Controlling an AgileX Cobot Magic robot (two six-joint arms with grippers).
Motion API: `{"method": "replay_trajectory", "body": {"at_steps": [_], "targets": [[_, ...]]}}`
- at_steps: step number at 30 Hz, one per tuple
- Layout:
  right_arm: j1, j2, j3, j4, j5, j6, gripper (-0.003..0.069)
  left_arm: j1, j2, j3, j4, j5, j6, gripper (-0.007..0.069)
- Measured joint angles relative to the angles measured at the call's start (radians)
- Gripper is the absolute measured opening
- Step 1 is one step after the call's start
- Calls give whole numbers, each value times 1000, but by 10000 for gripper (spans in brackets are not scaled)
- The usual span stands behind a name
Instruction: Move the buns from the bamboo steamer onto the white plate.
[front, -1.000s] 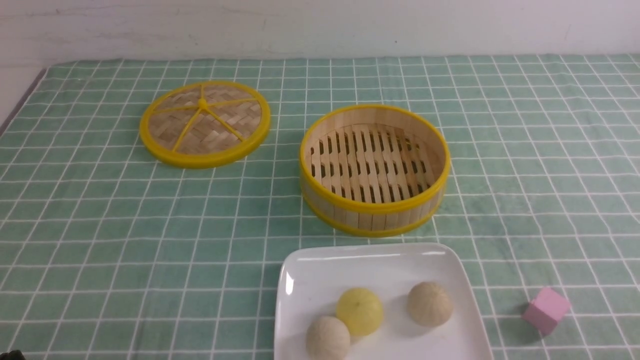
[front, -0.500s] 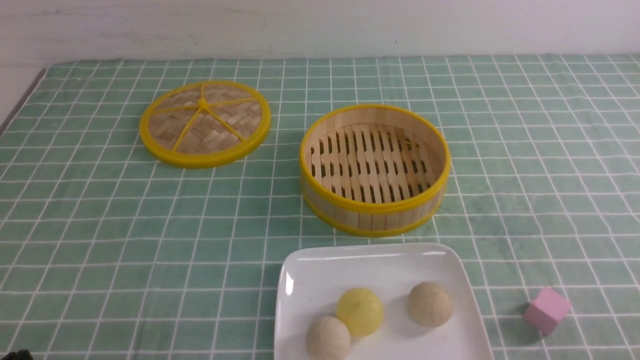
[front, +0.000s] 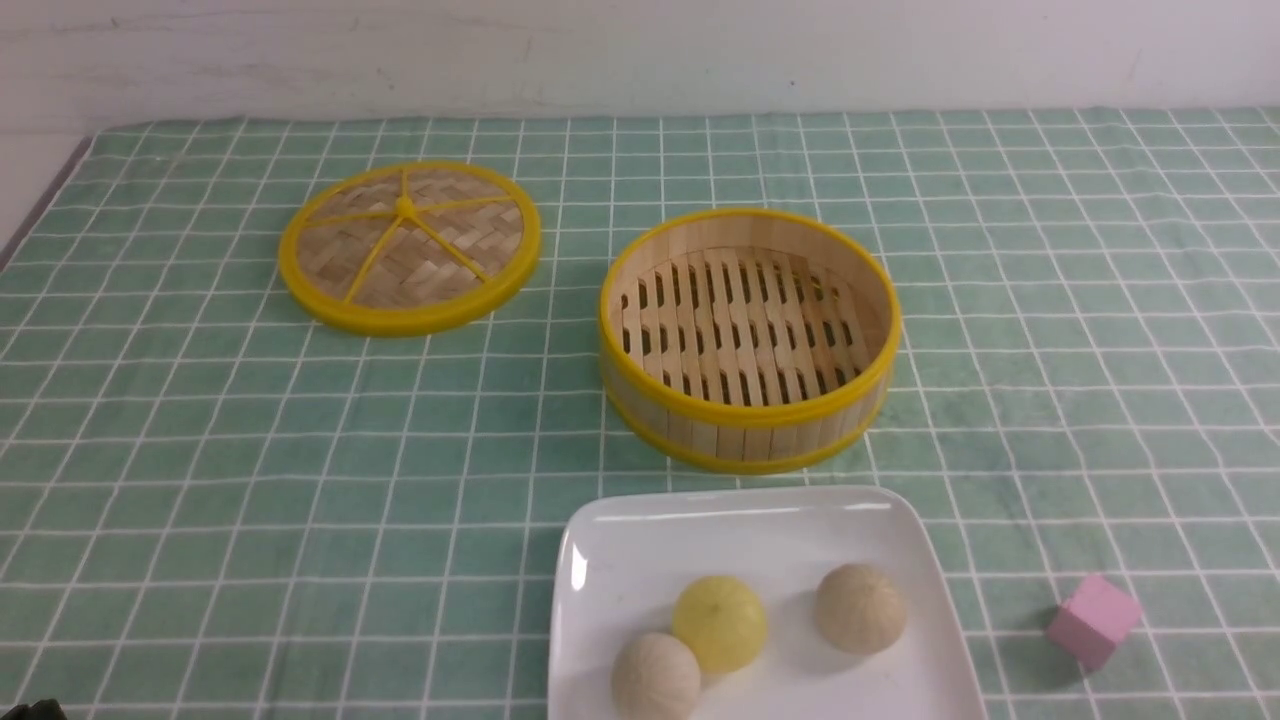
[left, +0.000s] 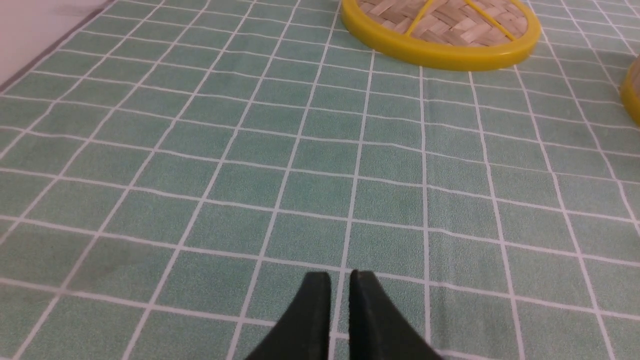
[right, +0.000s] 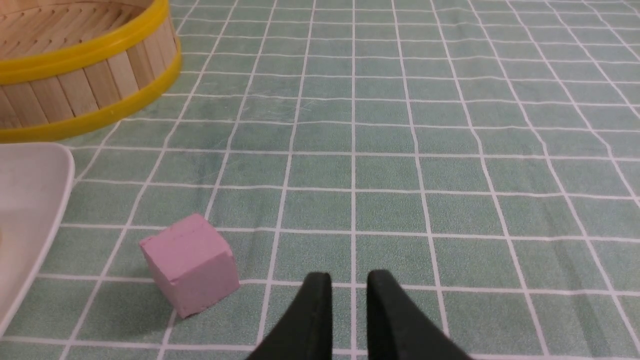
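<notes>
On white plate (front: 640, 560) — three buns (front: 719, 623), bamboo steamer (front: 750, 415) bare

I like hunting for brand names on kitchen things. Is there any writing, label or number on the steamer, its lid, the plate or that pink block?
None: no text, number or sign shows in any view.
Bamboo steamer: bare slats, yellow rims.
Lid: plain weave.
White plate: blank.
Pink cube: unmarked faces.
Buns: plain.
</notes>
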Motion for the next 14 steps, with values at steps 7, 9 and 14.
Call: {"method": "replay_trajectory", "body": {"at_steps": [7, 9, 14], "targets": [[0, 0, 0, 0, 0, 0, 144, 0, 0, 0, 0, 1, 0, 97], [0, 0, 0, 0, 0, 0, 146, 0, 0, 0, 0, 1, 0, 97], [0, 0, 0, 0, 0, 0, 151, 0, 0, 0, 1, 1, 0, 97]]}}
